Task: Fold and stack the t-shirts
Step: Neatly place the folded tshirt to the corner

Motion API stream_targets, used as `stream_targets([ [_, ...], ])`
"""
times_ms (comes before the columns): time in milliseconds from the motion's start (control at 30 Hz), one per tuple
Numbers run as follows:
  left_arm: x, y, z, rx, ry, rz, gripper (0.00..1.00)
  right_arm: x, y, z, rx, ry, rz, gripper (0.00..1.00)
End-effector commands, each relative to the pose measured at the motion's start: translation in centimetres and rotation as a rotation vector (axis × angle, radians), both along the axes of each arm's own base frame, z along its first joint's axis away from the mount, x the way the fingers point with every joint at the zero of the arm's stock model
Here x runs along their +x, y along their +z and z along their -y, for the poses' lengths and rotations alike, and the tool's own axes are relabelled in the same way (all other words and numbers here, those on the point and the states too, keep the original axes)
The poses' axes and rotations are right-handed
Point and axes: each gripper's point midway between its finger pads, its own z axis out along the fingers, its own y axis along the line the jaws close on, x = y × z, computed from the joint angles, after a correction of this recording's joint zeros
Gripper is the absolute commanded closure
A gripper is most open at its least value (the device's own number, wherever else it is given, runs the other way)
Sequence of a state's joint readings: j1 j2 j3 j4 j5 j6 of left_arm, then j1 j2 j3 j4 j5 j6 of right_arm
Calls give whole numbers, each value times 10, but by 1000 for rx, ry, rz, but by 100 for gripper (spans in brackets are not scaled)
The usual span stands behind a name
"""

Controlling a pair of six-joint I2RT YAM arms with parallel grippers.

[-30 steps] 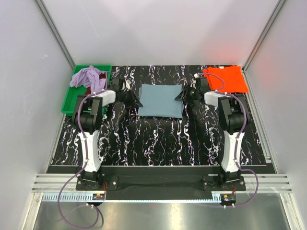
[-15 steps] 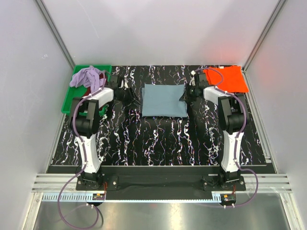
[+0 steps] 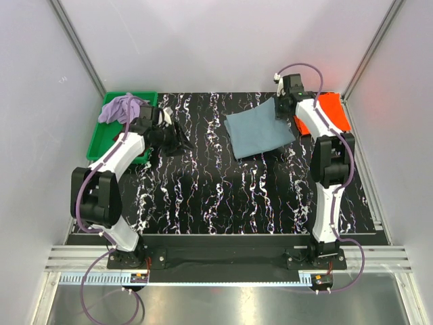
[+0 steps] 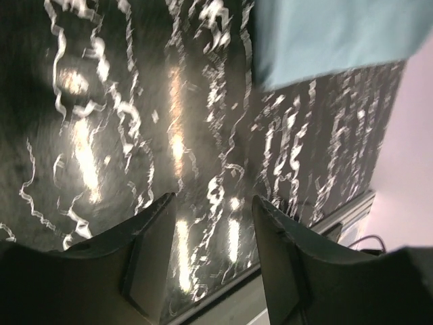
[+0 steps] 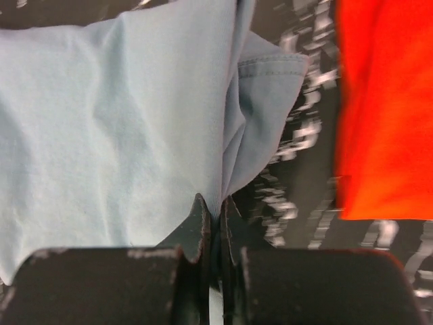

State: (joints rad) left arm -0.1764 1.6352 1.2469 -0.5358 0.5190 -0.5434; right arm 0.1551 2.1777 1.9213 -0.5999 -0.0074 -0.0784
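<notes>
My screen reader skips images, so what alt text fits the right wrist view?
The right claw is shut on a pinched fold of the blue-grey t-shirt. An orange t-shirt lies at right on the black marbled table.

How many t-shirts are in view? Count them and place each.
3. Blue-grey t-shirt mid-table, pinched by the right gripper; orange t-shirt at the far right; lavender t-shirt in the green tray. More may hide beneath it.

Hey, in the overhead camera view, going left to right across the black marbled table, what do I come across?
Green plastic tray, open left gripper, blue-grey cloth t-shirt, bright orange cloth t-shirt.
</notes>
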Motion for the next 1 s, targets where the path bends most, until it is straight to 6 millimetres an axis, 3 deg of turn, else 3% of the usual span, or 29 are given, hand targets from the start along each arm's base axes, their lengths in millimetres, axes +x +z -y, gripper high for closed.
stream_targets([
  [0, -13, 7, 4, -21, -60, 14, 46, 15, 26, 47, -155, -17, 38, 100],
  [33, -11, 9, 7, -40, -68, 21, 46, 17, 22, 54, -169, -24, 26, 100],
  [67, -11, 12, 10, -57, -76, 25, 46, 25, 34, 63, -178, -38, 53, 100],
  [133, -11, 15, 12, -73, -82, 29, 46, 30, 28, 70, -195, -22, 44, 100],
  [333, -15, 19, 16, -105, -105, 31, 46, 44, 43, 95, -257, -31, 78, 100],
  [467, -17, 19, 18, -119, -116, 26, 46, 55, 66, 115, -272, -48, 144, 100],
  [533, -18, 18, 18, -121, -116, 23, 46, 56, 70, 114, -268, -37, 137, 100],
  [567, -18, 18, 18, -121, -116, 24, 46, 62, 89, 113, -263, -39, 183, 100],
  [767, -19, 26, 21, -149, -134, 35, 46, 59, 118, 124, -329, -50, 214, 100],
  [800, -18, 28, 21, -148, -132, 42, 46, 58, 121, 142, -340, -80, 212, 100],
  [967, -19, 32, 18, -162, -132, 47, 45, 56, 136, 156, -347, -104, 239, 100],
])
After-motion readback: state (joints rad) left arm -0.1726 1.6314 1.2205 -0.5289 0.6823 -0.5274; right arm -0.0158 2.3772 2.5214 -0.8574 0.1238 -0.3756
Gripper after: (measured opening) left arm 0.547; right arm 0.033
